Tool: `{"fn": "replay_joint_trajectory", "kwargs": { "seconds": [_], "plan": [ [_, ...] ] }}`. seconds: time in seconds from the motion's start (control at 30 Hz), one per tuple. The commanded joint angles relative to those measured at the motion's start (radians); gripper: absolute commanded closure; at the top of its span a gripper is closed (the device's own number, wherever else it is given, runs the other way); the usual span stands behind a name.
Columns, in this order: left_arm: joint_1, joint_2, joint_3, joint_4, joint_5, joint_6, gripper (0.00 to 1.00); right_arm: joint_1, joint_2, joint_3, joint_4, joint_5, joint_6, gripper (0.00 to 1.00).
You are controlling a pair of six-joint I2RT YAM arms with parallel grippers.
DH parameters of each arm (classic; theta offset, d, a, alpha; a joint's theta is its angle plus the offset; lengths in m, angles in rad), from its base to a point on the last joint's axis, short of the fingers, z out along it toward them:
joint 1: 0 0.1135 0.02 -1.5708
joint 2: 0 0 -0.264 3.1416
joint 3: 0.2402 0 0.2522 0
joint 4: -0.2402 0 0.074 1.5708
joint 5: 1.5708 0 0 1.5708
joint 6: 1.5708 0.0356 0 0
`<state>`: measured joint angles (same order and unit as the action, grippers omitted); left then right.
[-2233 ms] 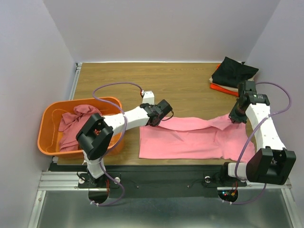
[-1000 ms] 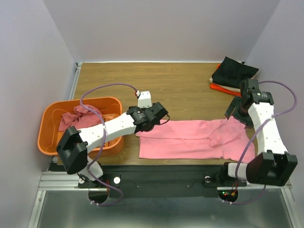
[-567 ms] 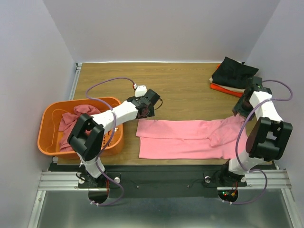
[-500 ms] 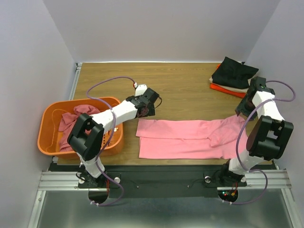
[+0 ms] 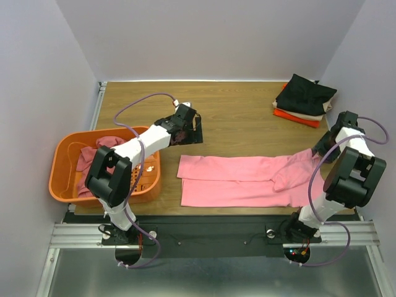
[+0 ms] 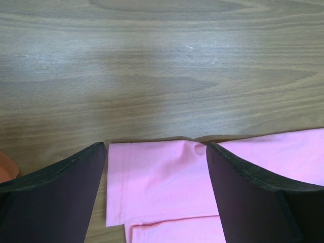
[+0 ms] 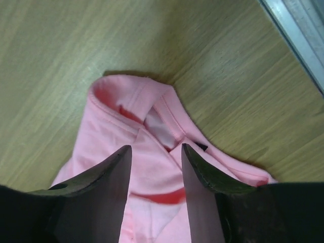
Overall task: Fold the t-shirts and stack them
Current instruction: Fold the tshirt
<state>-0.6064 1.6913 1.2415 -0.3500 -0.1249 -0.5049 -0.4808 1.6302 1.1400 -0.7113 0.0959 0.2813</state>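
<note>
A light pink t-shirt [image 5: 241, 179] lies folded lengthwise near the table's front edge, its collar [image 7: 152, 119] at the right end. My left gripper [image 5: 189, 129] hovers just behind the shirt's left end, wide open and empty. Its wrist view shows the pink hem corner [image 6: 162, 177] below the gripper [image 6: 157, 147]. My right gripper [image 5: 323, 147] is over the collar end. There its fingers [image 7: 155, 148] stand partly apart above the collar cloth, not pinching it. A darker rose t-shirt [image 5: 83, 162] lies in the basket. A stack of folded t-shirts [image 5: 303, 99], black on top with beige and red-orange edges beneath, sits at the back right.
The orange slotted basket [image 5: 62, 185] stands at the left front, with the left arm reaching across it. A metal rail [image 7: 298, 30] marks the table's right edge close to the right gripper. Walls close in the left, back and right sides.
The raised back edge of the pink shirt now lies flat. My left gripper has drawn back up and away from the shirt's left end. My right gripper moved right to the collar and its jaws opened partway.
</note>
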Motion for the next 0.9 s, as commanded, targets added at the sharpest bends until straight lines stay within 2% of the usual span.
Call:
{"fn": "replay_joint_trajectory", "kwargs": {
  "seconds": [0.0,0.37,0.53,0.63,0.87],
  "plan": [
    [0.014,0.010,0.064,-0.003,0.050,-0.003,0.08,-0.022,0.028,-0.035,0.108,-0.062,-0.022,0.53],
    [0.016,0.088,0.128,0.011,0.042,-0.116,0.09,-0.030,0.171,0.024,0.125,-0.139,-0.001,0.66],
    [0.019,0.100,0.170,-0.029,0.021,-0.107,0.08,-0.030,0.146,-0.009,0.127,-0.125,0.004,0.75],
    [0.020,0.110,0.184,-0.046,0.008,-0.093,0.09,-0.030,0.117,-0.013,0.121,-0.064,0.005,0.81],
    [0.025,0.123,0.185,-0.032,0.028,-0.092,0.09,-0.030,0.089,-0.016,0.099,-0.013,0.004,0.82]
  ]
}}
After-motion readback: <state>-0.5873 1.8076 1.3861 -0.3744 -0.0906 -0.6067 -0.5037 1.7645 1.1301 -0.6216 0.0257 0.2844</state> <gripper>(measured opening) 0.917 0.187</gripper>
